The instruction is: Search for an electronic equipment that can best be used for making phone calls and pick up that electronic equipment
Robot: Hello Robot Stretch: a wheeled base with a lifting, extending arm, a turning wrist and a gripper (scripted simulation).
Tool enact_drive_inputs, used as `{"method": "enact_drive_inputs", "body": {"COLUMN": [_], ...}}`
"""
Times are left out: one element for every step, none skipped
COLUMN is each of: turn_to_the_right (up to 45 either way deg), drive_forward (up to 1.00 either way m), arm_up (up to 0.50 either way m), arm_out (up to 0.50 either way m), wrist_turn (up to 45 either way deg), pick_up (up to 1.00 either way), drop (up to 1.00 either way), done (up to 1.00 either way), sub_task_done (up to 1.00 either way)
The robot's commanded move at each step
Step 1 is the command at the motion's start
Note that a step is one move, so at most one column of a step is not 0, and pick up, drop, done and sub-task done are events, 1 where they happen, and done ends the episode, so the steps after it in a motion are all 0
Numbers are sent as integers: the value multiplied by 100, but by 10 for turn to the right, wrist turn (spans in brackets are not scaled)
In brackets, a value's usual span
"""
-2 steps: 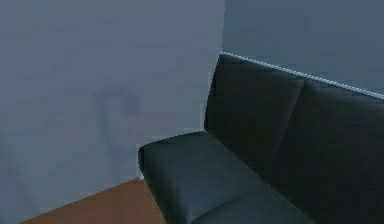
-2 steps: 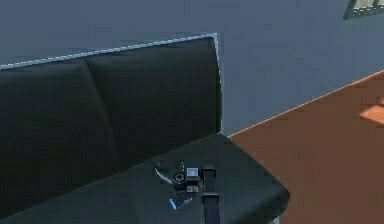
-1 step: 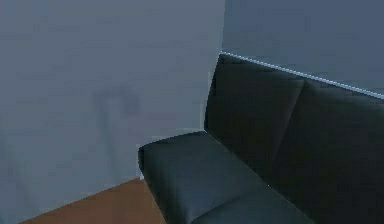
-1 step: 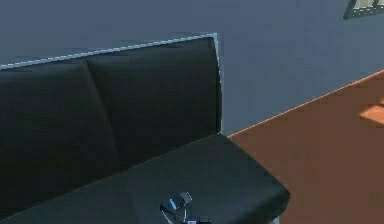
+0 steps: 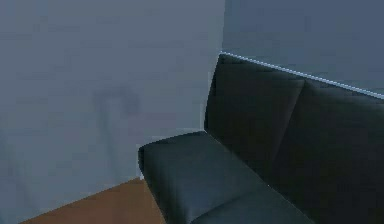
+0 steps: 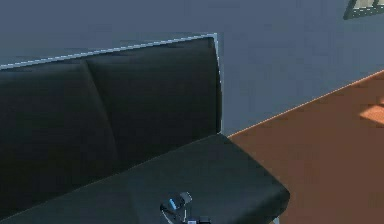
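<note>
One black cushioned sofa [image 6: 150, 110] spans the arm side view's left. At bottom centre the gripper [image 6: 180, 207] shows against its seat; its state, any load, and the phone's place cannot be told.

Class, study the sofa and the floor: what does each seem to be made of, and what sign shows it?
The sofa looks like black leather or vinyl, smooth with a soft sheen: light glides along its seat and back, and no weave shows. The floor seems wood or wood-look laminate in reddish brown; its warm colour suggests that, though no grain can be made out.
</note>
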Motion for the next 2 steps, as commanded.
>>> {"method": "enact_drive_inputs", "body": {"turn_to_the_right": [0, 0], "drive_forward": [0, 0], "arm_up": [10, 0], "arm_out": [0, 0], "wrist_turn": [0, 0], "pick_up": [0, 0], "drop": [0, 0], "done": [0, 100], "sub_task_done": [0, 0]}}
